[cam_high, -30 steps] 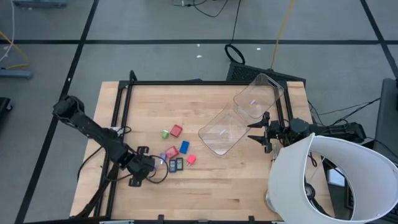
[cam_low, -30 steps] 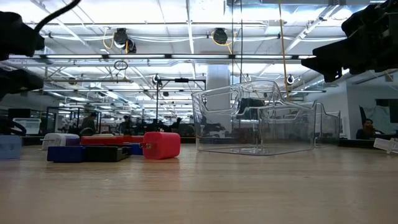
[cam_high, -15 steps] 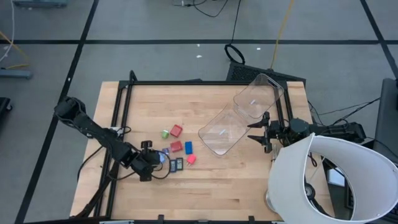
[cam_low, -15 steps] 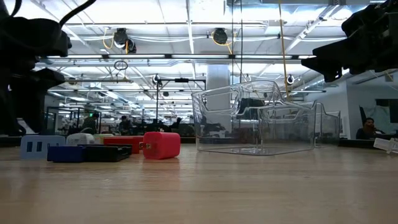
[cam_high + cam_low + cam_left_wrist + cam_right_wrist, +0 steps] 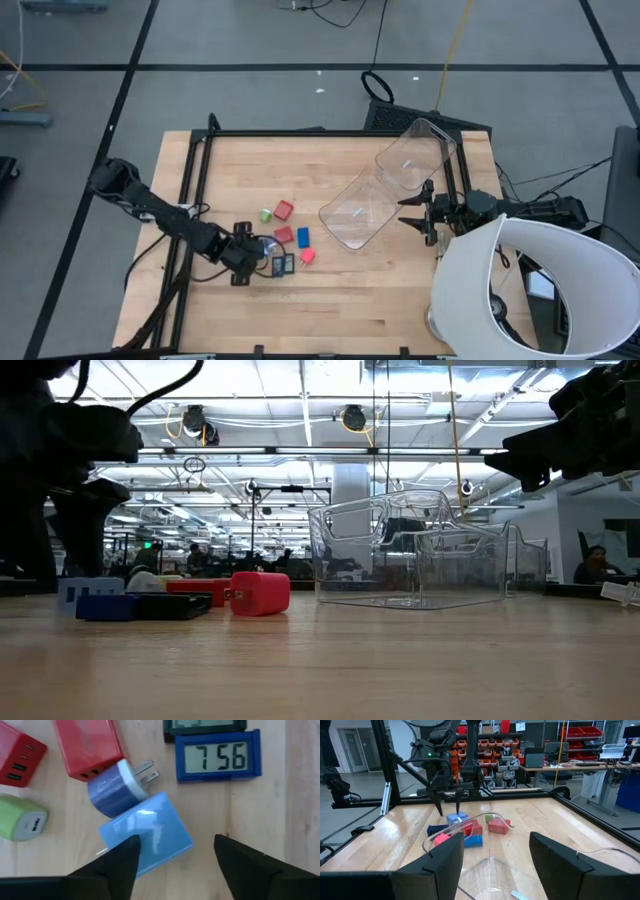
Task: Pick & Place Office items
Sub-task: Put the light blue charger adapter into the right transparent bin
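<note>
**Table layout, high view**

Office items (image 5: 283, 237) cluster just left of the table (image 5: 330, 310) centre. The clear bin (image 5: 385, 185) lies tilted at 2 o'clock from them, a small gap away. The left gripper (image 5: 258, 251) sits at the cluster's 9 o'clock edge, over a plug block (image 5: 145, 832); a clock display (image 5: 218, 756) lies beside it. The right gripper (image 5: 408, 211) waits at the bin's 4 o'clock side.

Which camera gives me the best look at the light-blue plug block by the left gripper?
Left wrist view: the light-blue plug block sits large at the lower centre, partly covered by a fingertip. High view shows a speck beside the left gripper; low view only its edge.
</note>
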Controlling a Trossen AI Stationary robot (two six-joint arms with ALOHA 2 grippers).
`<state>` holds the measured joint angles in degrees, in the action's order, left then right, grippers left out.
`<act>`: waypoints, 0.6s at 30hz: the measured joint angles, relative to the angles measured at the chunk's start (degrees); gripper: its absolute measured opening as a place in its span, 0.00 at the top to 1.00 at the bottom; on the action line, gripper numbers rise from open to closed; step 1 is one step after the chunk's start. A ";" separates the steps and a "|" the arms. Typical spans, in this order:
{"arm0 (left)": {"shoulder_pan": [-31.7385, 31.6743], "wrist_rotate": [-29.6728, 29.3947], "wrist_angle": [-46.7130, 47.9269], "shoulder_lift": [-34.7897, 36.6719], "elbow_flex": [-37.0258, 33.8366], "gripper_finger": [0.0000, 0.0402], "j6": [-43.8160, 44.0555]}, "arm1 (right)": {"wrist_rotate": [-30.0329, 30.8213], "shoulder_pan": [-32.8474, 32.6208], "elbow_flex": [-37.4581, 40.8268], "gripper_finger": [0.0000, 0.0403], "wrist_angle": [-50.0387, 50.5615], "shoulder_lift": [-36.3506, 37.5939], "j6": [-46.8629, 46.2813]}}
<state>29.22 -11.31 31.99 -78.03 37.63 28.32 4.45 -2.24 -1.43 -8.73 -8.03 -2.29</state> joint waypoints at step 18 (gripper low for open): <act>-1.51 -3.92 -0.20 -0.01 0.52 0.23 -36.24 | 0.00 0.02 0.00 0.46 0.00 -0.02 0.00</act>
<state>27.70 -15.23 31.79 -78.04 38.15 -7.93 4.45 -2.22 -1.43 -8.73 -8.05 -2.28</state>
